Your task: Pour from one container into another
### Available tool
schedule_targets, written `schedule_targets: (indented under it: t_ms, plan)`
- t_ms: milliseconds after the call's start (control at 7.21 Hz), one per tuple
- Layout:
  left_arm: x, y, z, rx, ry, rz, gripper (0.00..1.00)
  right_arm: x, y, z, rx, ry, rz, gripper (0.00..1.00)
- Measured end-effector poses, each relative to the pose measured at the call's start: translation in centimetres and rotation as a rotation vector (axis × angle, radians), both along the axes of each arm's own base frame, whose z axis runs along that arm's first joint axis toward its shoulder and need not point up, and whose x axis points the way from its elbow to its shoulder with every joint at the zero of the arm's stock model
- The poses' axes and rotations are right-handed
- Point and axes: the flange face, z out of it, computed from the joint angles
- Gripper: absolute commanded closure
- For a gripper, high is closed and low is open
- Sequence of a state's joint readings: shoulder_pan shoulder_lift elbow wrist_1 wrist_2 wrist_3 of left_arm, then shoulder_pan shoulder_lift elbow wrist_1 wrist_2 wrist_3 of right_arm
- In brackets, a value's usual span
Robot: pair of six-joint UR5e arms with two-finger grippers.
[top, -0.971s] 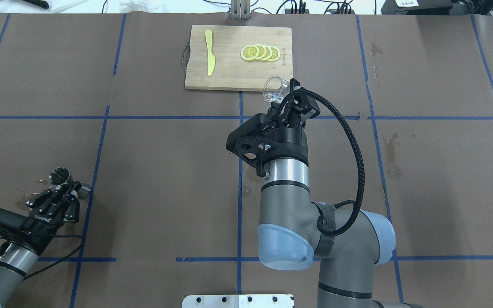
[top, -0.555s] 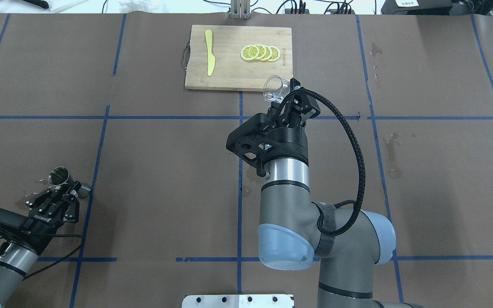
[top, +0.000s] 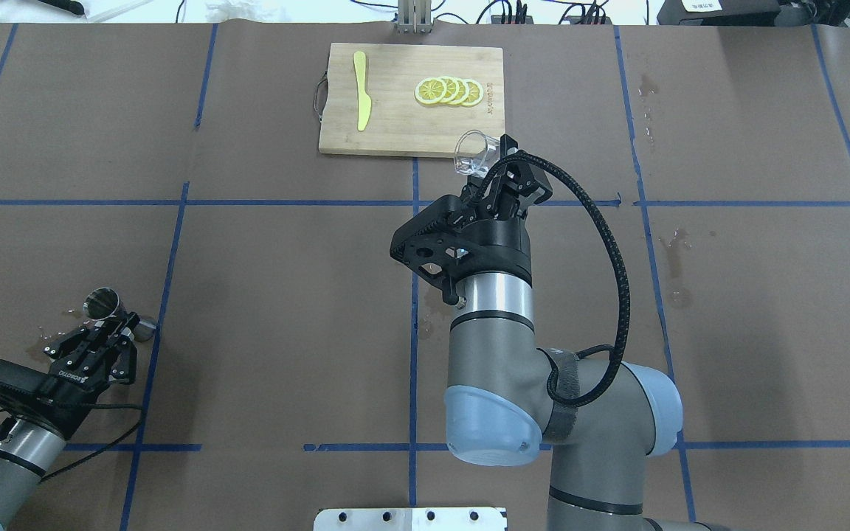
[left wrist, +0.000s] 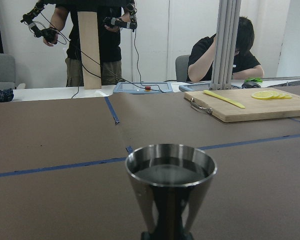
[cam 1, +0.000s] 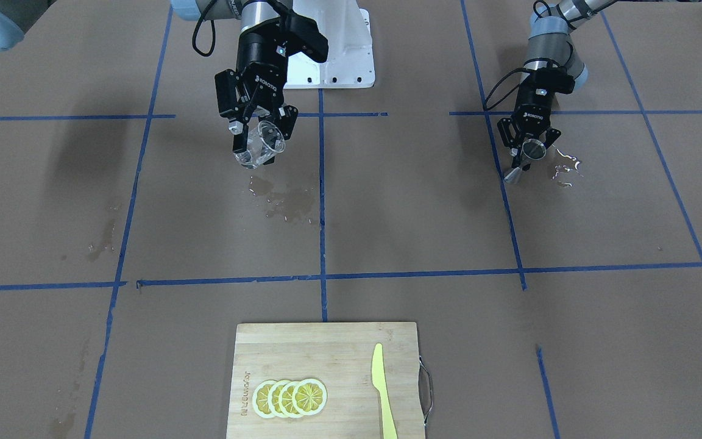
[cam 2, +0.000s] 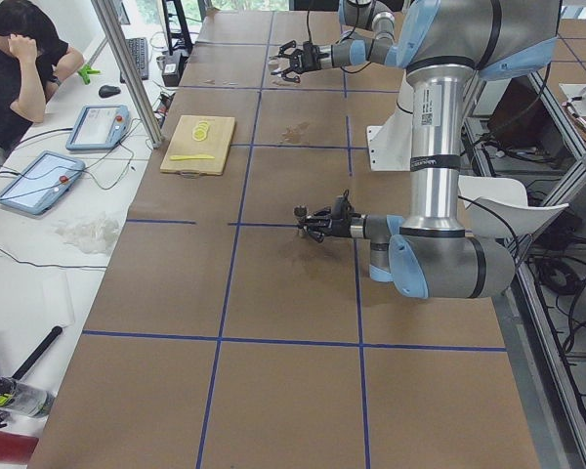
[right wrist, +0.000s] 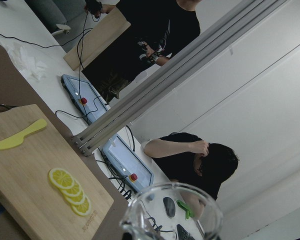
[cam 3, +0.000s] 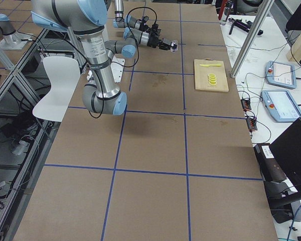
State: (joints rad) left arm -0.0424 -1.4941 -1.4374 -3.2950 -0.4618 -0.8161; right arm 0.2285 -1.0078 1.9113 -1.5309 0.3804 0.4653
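My right gripper (top: 502,158) is shut on the clear glass tumbler (top: 476,153) and holds it tilted above the table, near the cutting board's front edge. The tumbler (cam 1: 259,146) also shows in the front view, and its rim (right wrist: 172,212) fills the bottom of the right wrist view. Far to the left, my left gripper (top: 124,323) is shut on the waist of the steel hourglass jigger (top: 102,302), low over the table. In the left wrist view the jigger's top cup (left wrist: 170,172) stands upright with a dark liquid surface inside.
A wooden cutting board (top: 395,125) at the far middle carries lemon slices (top: 448,91) and a yellow knife (top: 361,99). Wet patches (cam 1: 281,201) lie under the tumbler, and more droplets (cam 1: 564,167) beside the jigger. Operators and tablets are beyond the far edge.
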Motion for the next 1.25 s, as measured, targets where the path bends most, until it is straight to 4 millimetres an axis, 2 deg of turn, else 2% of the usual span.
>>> schedule_targets:
  t_ms: [1248]
  plan:
    - [0.00,0.03,0.49,-0.001,-0.008,-0.001,0.65,0.16,0.04,-0.07,0.001,-0.003,0.000,1.00]
